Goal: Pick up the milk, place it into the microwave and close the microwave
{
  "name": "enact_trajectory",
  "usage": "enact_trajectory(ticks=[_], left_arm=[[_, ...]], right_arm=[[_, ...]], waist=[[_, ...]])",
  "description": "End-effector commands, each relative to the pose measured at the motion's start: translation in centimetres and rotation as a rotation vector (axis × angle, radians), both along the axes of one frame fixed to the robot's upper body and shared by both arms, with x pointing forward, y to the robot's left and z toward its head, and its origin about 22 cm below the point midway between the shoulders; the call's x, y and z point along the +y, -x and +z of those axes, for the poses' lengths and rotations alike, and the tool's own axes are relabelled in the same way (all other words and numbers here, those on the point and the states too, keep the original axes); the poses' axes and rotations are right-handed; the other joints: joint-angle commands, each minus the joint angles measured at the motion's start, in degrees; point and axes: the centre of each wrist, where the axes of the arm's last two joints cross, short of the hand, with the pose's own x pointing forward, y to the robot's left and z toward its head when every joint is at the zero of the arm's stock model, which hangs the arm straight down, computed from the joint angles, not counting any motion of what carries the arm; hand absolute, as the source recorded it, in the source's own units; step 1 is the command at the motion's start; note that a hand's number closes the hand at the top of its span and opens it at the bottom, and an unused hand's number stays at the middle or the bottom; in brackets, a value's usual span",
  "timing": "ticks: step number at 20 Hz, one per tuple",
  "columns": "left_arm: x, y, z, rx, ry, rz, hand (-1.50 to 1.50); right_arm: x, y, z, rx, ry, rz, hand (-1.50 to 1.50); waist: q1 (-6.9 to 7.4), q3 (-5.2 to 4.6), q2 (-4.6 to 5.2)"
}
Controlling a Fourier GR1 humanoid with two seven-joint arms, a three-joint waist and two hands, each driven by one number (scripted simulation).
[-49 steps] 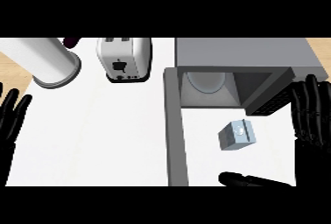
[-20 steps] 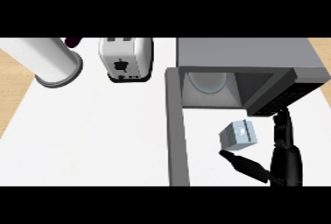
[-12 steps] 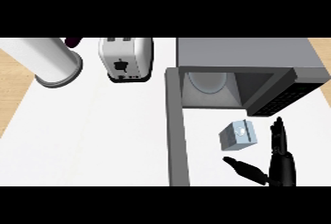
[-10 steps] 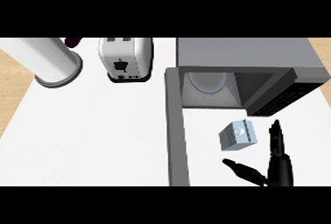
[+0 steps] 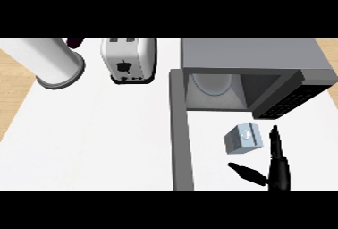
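R hand (image 5: 278, 171), fingers (image 5: 276, 143) straight — just R of milk (image 5: 243, 138), apart | microwave (image 5: 251, 62) open behind

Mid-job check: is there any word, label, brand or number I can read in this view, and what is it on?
No text can be read in this view.
milk carton: a pale mark on its side, too blurred to read.
control panel on the microwave: faint light specks, too small to read.
toaster: only a dark knob, no lettering visible.

The milk carton (image 5: 243, 137) is pale blue-grey, the microwave (image 5: 251, 56) grey, the toaster (image 5: 128, 60) and counter (image 5: 92, 134) white.
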Motion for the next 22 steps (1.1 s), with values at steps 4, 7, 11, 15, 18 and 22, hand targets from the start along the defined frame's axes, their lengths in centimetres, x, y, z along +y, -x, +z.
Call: enact_trajectory(ticks=[4,7,11,15,18,22], left_arm=[[-1.3,2.1,1.8,-0.079,-0.006,-0.053,-1.50],[-1.1,1.7,1.5,-0.063,0.025,-0.061,-1.50],[-1.7,1.8,1.2,-0.056,-0.001,-0.057,-1.50],[0.8,0.4,2.2,-0.071,0.009,-0.068,-1.50],[-0.7,2.3,1.1,-0.051,0.014,-0.085,-1.50],[-1.2,1.6,1.8,-0.063,0.020,-0.080,-1.50]], right_arm=[[-0.9,-2.1,-1.9,-0.043,-0.050,0.022,-1.50],[0.5,-1.4,-3.3,-0.054,-0.102,0.047,-1.50],[-0.7,-2.1,-4.0,-0.062,-0.156,0.035,1.50],[0.2,-3.5,-4.2,-0.067,-0.140,0.114,1.50],[-1.5,-3.2,-4.3,-0.109,-0.147,0.114,1.50],[0.7,-5.1,-3.8,-0.151,-0.163,0.149,1.50]], waist=[[0.29,-0.02,-0.05],[-0.06,-0.02,0.02],[-0.05,0.00,0.09],[-0.09,0.02,0.21],[0.53,0.03,0.15],[0.32,0.02,0.17]])
